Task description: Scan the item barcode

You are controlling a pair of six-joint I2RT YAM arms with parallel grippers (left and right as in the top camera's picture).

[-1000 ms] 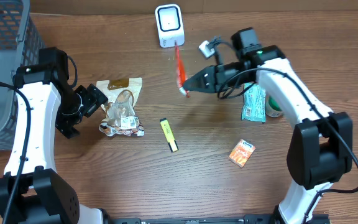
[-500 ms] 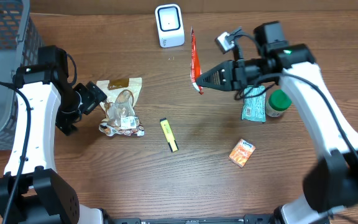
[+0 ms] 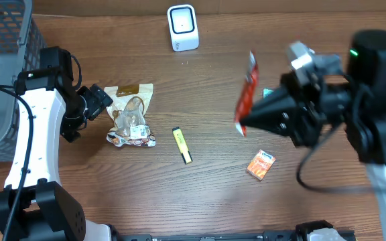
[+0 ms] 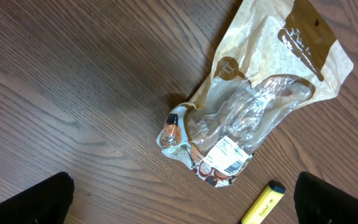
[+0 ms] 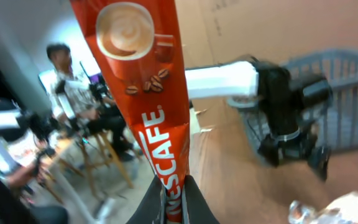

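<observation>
Nescafé sachet: it hangs in the air above the right half of the wooden surface, well apart from the scanner, pinched at its lower end by the right claw, whose fingers are fully closed on it. In the right wrist view the printed red face runs up and away from the grip. No barcode shows there, so it probably sits on the far face, though the overhead view is too blurred to confirm.

It looks like a light, thin, floppy stick pack with slick film. An end grip lets it sway, so holding nearer the middle, clear of the code, would likely steady it.

A grey wire basket stands at the far left edge. The left claw is spread wide and empty, just beside a crumpled tan-and-clear snack bag. The white scanner stands at the far edge. A small orange packet and a yellow highlighter lie nearer the front.
</observation>
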